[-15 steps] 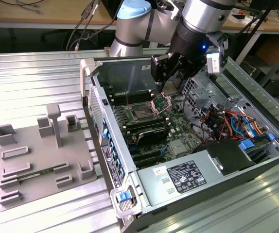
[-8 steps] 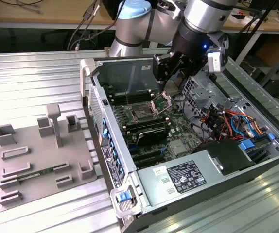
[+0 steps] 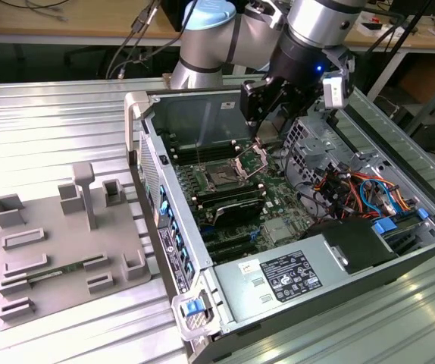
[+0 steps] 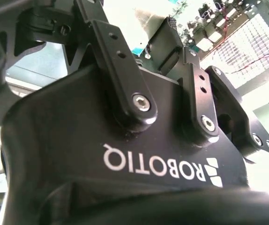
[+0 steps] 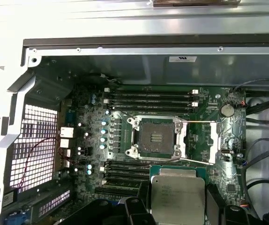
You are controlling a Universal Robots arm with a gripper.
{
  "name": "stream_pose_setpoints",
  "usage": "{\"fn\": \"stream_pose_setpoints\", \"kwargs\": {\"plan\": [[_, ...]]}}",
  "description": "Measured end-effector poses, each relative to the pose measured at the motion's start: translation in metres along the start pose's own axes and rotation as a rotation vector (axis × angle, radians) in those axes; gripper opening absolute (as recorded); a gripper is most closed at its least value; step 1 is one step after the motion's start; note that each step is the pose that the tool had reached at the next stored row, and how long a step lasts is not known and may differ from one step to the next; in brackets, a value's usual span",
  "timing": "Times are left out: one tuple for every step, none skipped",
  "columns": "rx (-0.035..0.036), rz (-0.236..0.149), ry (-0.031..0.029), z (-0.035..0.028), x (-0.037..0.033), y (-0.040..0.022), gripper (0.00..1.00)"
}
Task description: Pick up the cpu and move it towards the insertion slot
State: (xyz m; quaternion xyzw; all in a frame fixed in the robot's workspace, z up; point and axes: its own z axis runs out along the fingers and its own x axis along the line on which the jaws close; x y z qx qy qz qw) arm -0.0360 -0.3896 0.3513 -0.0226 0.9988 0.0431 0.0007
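Your claw (image 5: 177, 206) grips the cpu (image 5: 177, 199) inside the computer case (image 3: 202, 258), hovering just beside the open insertion slot (image 5: 155, 137).

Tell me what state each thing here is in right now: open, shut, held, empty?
Square silvery metal-topped cpu: held in the black gripper, above the board.
Black gripper: jaws shut on the cpu.
Square dark-centred insertion slot: empty, metal frame swung open, wire lever raised.
Grey computer case: side panel off, inside exposed.
Grey plastic fixture tray: on the table beside the case, apart from the gripper.
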Motion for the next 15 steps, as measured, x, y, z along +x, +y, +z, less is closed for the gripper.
{"fn": "stream_pose_setpoints", "kwargs": {"plan": [[0.0001,0.000,0.0000,0.0003,-0.0011,0.0010,0.55],[0.0001,0.000,0.0000,0.0009,-0.0026,0.0026,0.55],[0.0000,0.000,-0.0001,0.0013,-0.0035,0.0036,0.55],[-0.0001,0.000,-0.0001,0.0021,-0.0052,0.0064,0.55],[0.0000,0.000,-0.0002,0.0027,-0.0057,0.0085,0.55],[0.0000,0.000,-0.0001,0.0032,-0.0060,0.0106,0.55],[0.0001,0.000,0.0000,0.0038,-0.0065,0.0135,0.55],[0.0000,0.000,-0.0001,0.0046,-0.0069,0.0170,0.55],[0.0000,0.000,-0.0001,0.0051,-0.0071,0.0188,0.55],[0.0000,0.000,-0.0001,0.0051,-0.0071,0.0189,0.55],[0.0000,0.000,-0.0001,0.0051,-0.0071,0.0189,0.55],[0.0000,0.000,-0.0001,0.0051,-0.0071,0.0189,0.55],[0.0000,0.000,0.0000,0.0051,-0.0071,0.0190,0.55],[0.0000,0.000,-0.0001,0.0051,-0.0071,0.0190,0.55],[0.0000,0.000,-0.0001,0.0051,-0.0071,0.0190,0.55]]}}
